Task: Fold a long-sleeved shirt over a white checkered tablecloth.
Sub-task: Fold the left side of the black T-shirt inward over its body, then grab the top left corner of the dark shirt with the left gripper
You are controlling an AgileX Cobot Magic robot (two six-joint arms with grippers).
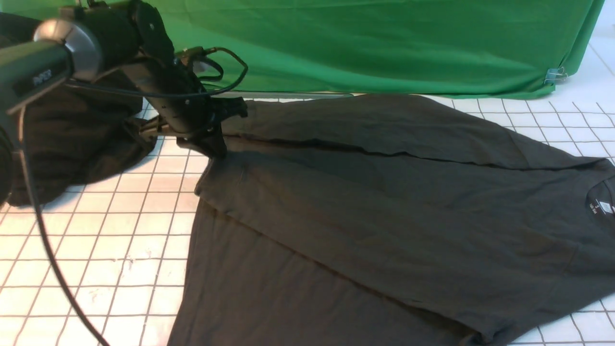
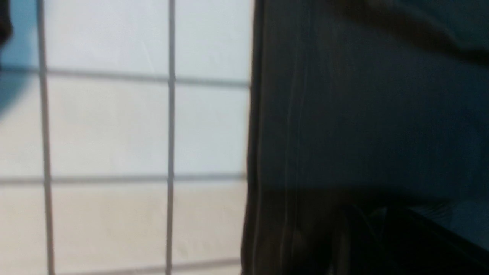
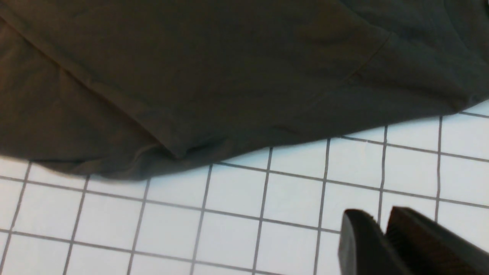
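Observation:
The long-sleeved shirt lies spread flat on the white checkered tablecloth, its neck label at the right edge. A folded layer runs across its far part. My left gripper is moving above the shirt's left edge. In the left wrist view the shirt meets the tablecloth, and the jaws are lost in shadow. My right gripper hovers over bare tablecloth beside the shirt's hem, slightly open and empty. It is outside the front view.
A lumpy black fabric heap sits at the far left behind the left arm. A green cloth hangs along the back, held by a clip. The left arm's cable trails over the tablecloth.

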